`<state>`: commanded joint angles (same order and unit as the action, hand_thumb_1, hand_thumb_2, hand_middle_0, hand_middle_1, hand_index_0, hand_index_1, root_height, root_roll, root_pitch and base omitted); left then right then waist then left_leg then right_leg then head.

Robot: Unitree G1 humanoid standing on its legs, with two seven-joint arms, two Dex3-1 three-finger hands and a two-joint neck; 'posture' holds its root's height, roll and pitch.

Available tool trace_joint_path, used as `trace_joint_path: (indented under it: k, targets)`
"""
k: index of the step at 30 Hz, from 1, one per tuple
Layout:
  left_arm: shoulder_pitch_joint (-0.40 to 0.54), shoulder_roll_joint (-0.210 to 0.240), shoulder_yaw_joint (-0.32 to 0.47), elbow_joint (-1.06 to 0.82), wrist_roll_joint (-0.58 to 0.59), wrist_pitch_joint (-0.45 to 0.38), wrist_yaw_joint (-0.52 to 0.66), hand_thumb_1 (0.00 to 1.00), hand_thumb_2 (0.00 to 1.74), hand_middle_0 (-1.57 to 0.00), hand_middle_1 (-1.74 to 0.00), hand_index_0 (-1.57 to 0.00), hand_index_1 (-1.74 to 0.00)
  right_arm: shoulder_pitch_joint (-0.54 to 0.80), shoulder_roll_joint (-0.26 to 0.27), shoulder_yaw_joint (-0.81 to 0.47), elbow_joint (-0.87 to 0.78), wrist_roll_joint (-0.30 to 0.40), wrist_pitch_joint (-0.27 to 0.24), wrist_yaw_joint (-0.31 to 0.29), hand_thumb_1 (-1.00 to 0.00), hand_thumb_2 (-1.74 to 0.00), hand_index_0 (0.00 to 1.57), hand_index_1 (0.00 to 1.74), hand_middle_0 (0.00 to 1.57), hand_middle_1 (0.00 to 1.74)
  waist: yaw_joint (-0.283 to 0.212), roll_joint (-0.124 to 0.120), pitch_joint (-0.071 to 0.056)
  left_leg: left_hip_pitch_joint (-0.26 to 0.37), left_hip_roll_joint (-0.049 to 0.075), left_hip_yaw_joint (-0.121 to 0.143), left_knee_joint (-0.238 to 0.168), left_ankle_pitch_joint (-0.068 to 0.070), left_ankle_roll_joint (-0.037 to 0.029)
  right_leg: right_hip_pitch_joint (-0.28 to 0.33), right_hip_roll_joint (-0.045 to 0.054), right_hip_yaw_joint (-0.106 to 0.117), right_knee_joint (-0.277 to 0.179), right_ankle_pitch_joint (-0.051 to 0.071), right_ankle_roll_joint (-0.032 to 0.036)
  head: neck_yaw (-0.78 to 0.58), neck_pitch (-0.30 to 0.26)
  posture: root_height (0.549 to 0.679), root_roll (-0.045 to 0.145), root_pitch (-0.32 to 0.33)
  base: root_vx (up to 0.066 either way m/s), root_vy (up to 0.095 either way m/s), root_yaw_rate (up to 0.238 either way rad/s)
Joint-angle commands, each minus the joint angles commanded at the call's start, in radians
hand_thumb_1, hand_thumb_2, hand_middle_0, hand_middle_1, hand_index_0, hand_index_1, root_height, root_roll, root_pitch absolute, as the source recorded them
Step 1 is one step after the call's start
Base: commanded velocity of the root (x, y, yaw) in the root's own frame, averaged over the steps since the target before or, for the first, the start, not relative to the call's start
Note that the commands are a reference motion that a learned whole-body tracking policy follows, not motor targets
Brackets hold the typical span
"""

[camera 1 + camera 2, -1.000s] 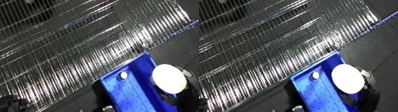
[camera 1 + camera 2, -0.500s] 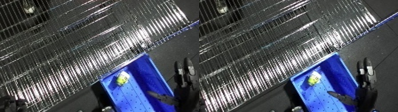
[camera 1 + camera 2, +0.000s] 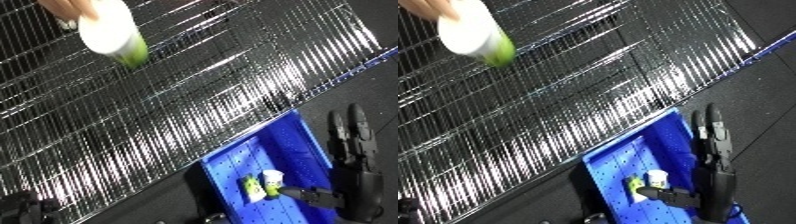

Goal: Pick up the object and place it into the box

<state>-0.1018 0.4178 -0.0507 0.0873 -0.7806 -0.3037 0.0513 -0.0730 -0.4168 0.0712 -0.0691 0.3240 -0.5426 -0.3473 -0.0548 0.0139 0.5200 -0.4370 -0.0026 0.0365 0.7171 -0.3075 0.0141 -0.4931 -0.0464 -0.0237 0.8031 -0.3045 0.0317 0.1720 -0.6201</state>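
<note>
At upper left we see a person's hand [image 3: 67,6] holding a white and green bottle [image 3: 111,34] above the wire mesh table [image 3: 178,110]. At lower centre, 1 blue bin [image 3: 302,145] holds two small green and white bottles [image 3: 263,184], lying on the bin floor. At right, the right hand [image 3: 351,145] reaches over the bin, fingers straight and spread, holding nothing. The left hand is partly in view at lower left.

both head eyes look down, sharing the blue bin [image 3: 266,165].
</note>
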Motion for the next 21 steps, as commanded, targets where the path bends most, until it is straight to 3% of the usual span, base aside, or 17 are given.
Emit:
trace_joint_path:
  k: [11,16,21]
  targets:
    - [-0.068,-0.007,-0.042,0.059,0.017,0.039,-0.031,1.00,1.74,-1.57,-1.74,-1.57,-1.74,-0.132,-0.030,0.077,0.008,0.015,0.126,0.145,0.00,0.00,0.00,0.00,0.00,0.00,0.063,-0.012,0.000,0.020,-0.008,-0.032,-0.012,0.029,-0.0136,0.031,-0.0240,-0.045,0.019,-0.010,0.0021,-0.124,-0.016,0.635,0.058,0.010,0.039,-0.031,0.213]
    - [-0.084,-0.012,-0.059,0.086,0.016,0.053,-0.053,1.00,1.74,-1.57,-1.74,-1.57,-1.74,-0.184,-0.031,0.095,0.015,0.022,0.170,0.171,0.00,0.00,0.00,0.00,0.00,0.00,0.089,-0.018,0.000,0.031,-0.015,-0.045,0.005,0.027,-0.0151,0.051,-0.0370,-0.063,0.039,-0.020,0.0005,-0.182,-0.048,0.634,0.060,-0.013,0.069,-0.009,0.221]
    - [-0.081,-0.017,-0.064,0.100,0.014,0.064,-0.071,1.00,1.74,-1.57,-1.74,-1.57,-1.74,-0.198,-0.022,0.103,0.007,0.023,0.202,0.175,0.00,0.00,0.00,0.00,0.00,0.00,0.107,-0.021,-0.003,0.038,-0.024,-0.052,0.024,0.020,-0.0135,0.061,-0.0435,-0.074,0.055,-0.028,-0.0019,-0.213,-0.071,0.632,0.061,-0.029,0.069,0.009,0.172]
